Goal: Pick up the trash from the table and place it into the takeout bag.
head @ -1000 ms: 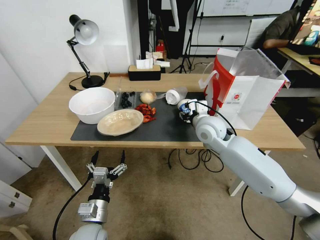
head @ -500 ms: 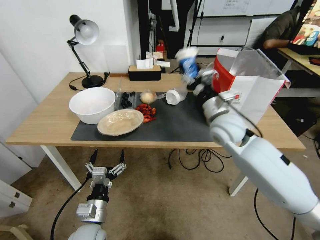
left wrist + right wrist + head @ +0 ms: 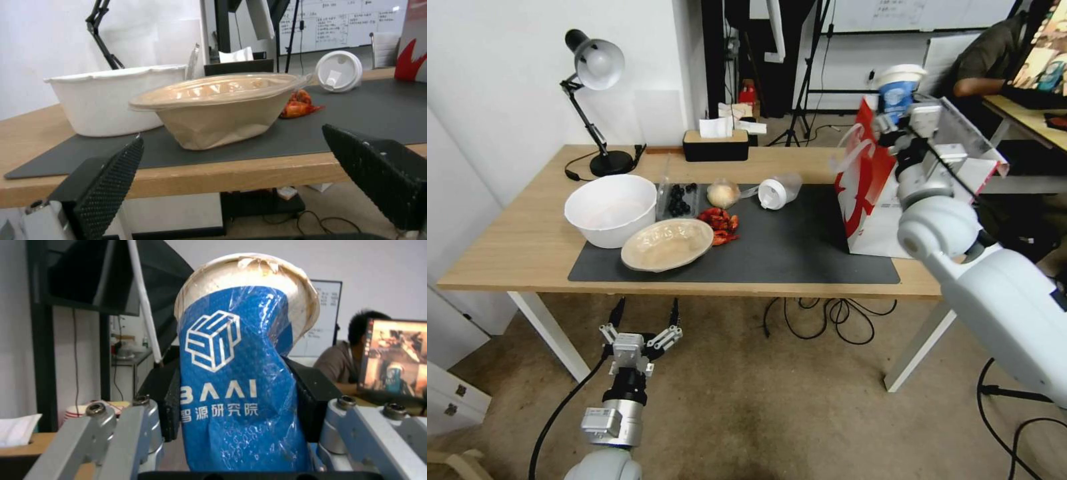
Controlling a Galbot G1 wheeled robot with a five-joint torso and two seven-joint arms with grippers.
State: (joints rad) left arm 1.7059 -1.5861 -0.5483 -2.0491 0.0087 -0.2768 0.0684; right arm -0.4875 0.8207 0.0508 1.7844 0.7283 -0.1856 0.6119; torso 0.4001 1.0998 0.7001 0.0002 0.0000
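my right pincer (image 3: 902, 117) pinches the blue-and-white paper cup (image 3: 898, 90) above the takeout bag (image 3: 880, 200) — not yet released. beige bowl (image 3: 667, 244), red crayfish (image 3: 718, 223), lidded plastic cup (image 3: 777, 192) and wrapped lump (image 3: 723, 194) remain on the counter (image 3: 514, 247). left pincer (image 3: 642, 320) spread, parked below the counter's edge.

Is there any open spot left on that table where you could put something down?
Yes. The dark mat lies bare between the lidded plastic cup and the takeout bag. The wood left of the big white bowl is free too. It is crowded around the beige bowl, the red crayfish and the wrapped lump.
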